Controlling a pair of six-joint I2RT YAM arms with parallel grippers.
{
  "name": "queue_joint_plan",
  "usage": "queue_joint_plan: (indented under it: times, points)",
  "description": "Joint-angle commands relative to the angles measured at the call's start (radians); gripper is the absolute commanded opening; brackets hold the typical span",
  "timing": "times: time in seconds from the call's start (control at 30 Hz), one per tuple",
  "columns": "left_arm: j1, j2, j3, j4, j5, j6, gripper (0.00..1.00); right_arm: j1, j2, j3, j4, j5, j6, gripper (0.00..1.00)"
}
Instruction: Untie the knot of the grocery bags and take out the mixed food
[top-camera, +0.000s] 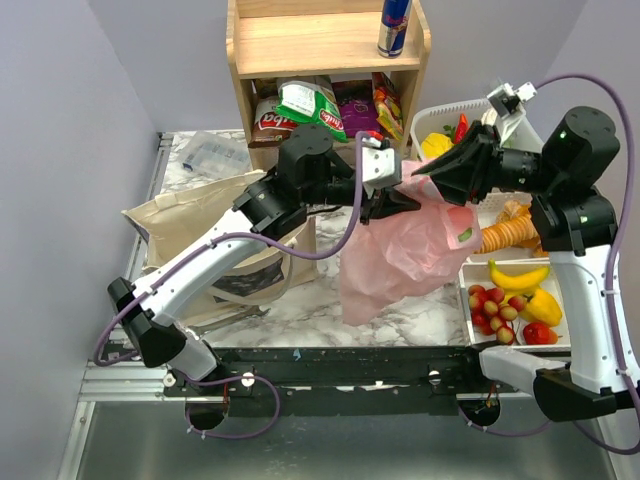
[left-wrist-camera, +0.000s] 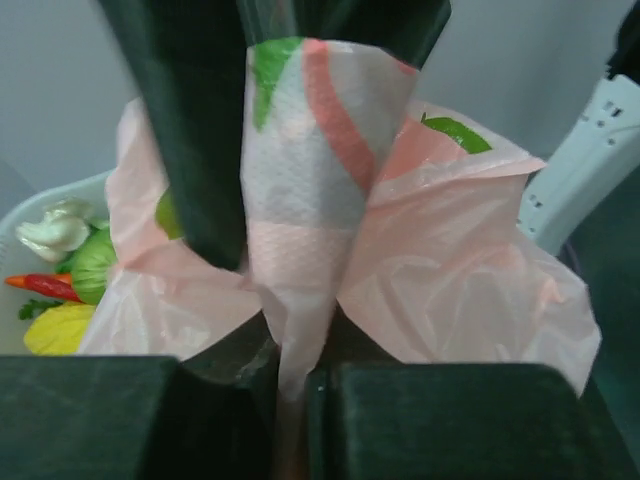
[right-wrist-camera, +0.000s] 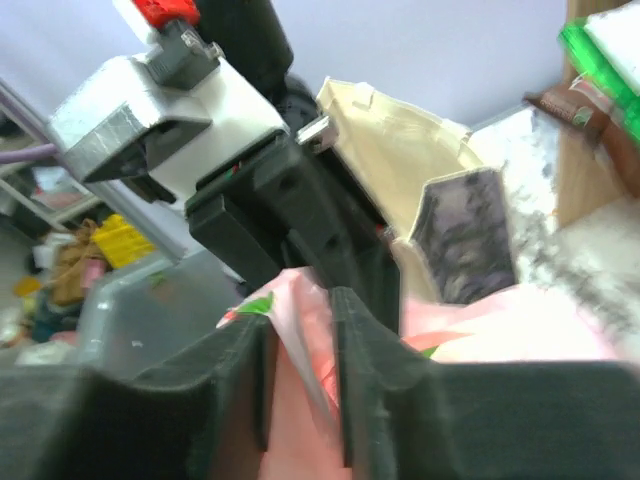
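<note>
Top external: pink bag hangs vertically from left pincer and right pincer

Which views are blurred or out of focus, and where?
Top external: sharp, evenly lit. Left wrist: pink bag fairly clear, left gripper's fingers soft at the bottom edge. Right wrist: blurred throughout, right gripper's fingers and the plastic smeared.

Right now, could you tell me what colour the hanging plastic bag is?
Pink, translucent; the plastic bag shows best from top external.
</note>
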Motion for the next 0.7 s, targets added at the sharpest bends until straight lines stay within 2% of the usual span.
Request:
queue_joint_plan:
  times: [0.0,0.03,0.07,0.1,0.2,0.4,0.47,0.53,0.67]
  points:
    - [0.024,-0.095,-0.092,0.035,0.085,-0.098,0.05,0.003,0.046,0.142,0.021,-0.017,0.084,0.69]
    - [0.040,-0.109,-0.104,0.041,0.086,-0.118,0.04,0.003,0.054,0.172,-0.025,0.001,0.062,0.88]
    - [0.057,-0.119,-0.115,0.052,0.083,-0.146,0.02,0.003,0.066,0.213,-0.089,0.022,0.005,0.97]
    - [0.077,-0.128,-0.121,0.061,0.078,-0.168,0.00,0.002,0.070,0.244,-0.178,0.060,-0.058,1.00]
    - [0.126,-0.139,-0.120,0.088,0.066,-0.233,0.00,0.003,0.036,0.231,-0.293,0.147,-0.189,1.00]
    - [0.146,-0.130,-0.083,0.182,0.063,-0.365,0.00,0.003,-0.128,-0.059,-0.277,0.182,-0.279,1.00]
    - [0.147,-0.111,-0.062,0.261,0.147,-0.468,0.00,0.004,-0.150,-0.140,-0.276,0.253,-0.326,1.00]
    - [0.131,-0.080,-0.027,0.327,0.289,-0.582,0.00,0.004,-0.150,-0.168,-0.221,0.321,-0.349,1.00]
    - [0.088,-0.033,-0.011,0.470,0.475,-0.797,0.00,0.003,-0.105,-0.162,-0.056,0.276,-0.342,1.00]
